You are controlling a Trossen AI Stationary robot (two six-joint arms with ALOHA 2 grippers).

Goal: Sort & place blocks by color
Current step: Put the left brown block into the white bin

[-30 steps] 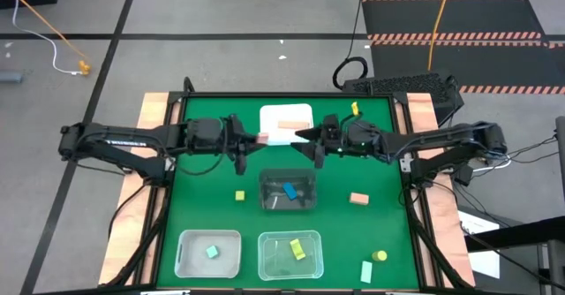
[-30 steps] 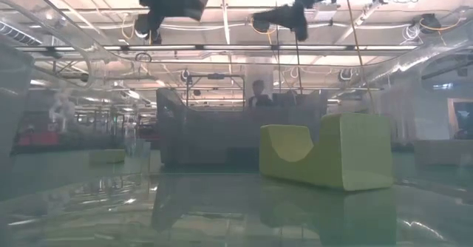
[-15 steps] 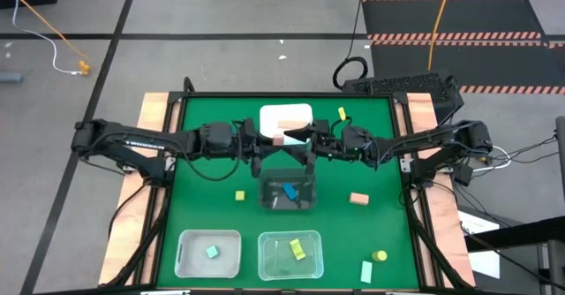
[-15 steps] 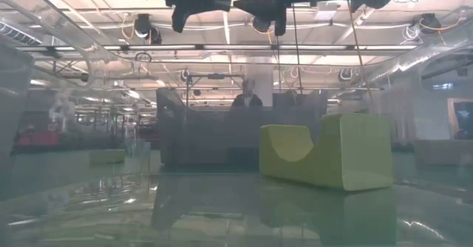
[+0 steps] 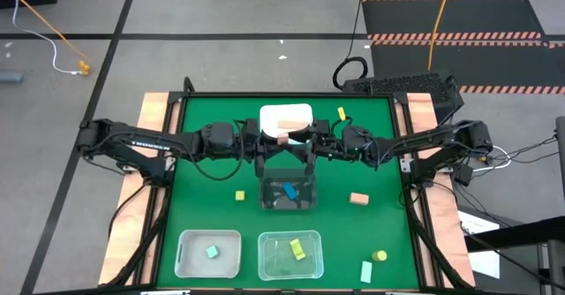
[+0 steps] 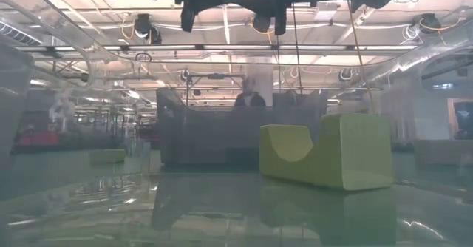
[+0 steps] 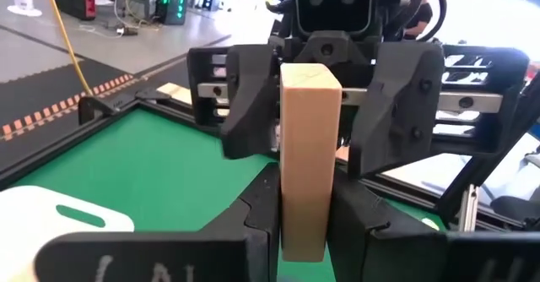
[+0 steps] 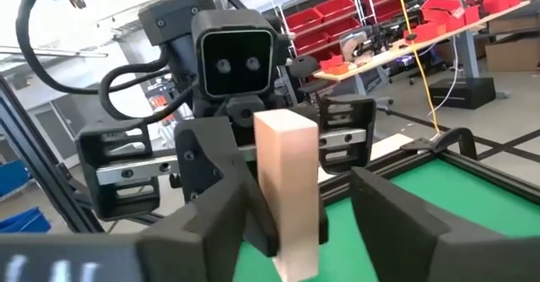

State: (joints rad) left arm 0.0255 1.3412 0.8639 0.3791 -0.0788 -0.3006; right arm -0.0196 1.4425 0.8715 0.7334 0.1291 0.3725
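Note:
A tan block (image 5: 282, 139) hangs high over the table's middle, just near of the white bin (image 5: 286, 117). My left gripper (image 5: 272, 141) is shut on it. My right gripper (image 5: 296, 139) faces it from the table's right, open, with one finger on either side of the same block (image 8: 287, 181). Other blocks lie about. A blue one (image 5: 290, 190) is in the dark bin, a mint one (image 5: 212, 252) in the near left bin and a yellow one (image 5: 297, 249) in the near middle bin. My left gripper pinches the tan block's lower part (image 7: 302, 219) between its two fingers, coming level from the table's left. The block stands upright in the hold, lifted clear of the table. My right gripper has one finger (image 8: 232, 219) close against the block's side; whether it touches, I cannot tell. The other finger (image 8: 396, 223) stands apart.
Loose on the green mat lie a yellow cube (image 5: 239, 195), a tan block (image 5: 358, 199), a yellow cylinder (image 5: 380, 256) and a mint block (image 5: 366, 271). The dark bin (image 5: 288, 205) stands right below the two grippers.
Both grippers have come together over the table's middle, the left toward the right edge with the tan block and the right toward the left edge. The right gripper's fingers now stand on either side of the block, which stays lifted.

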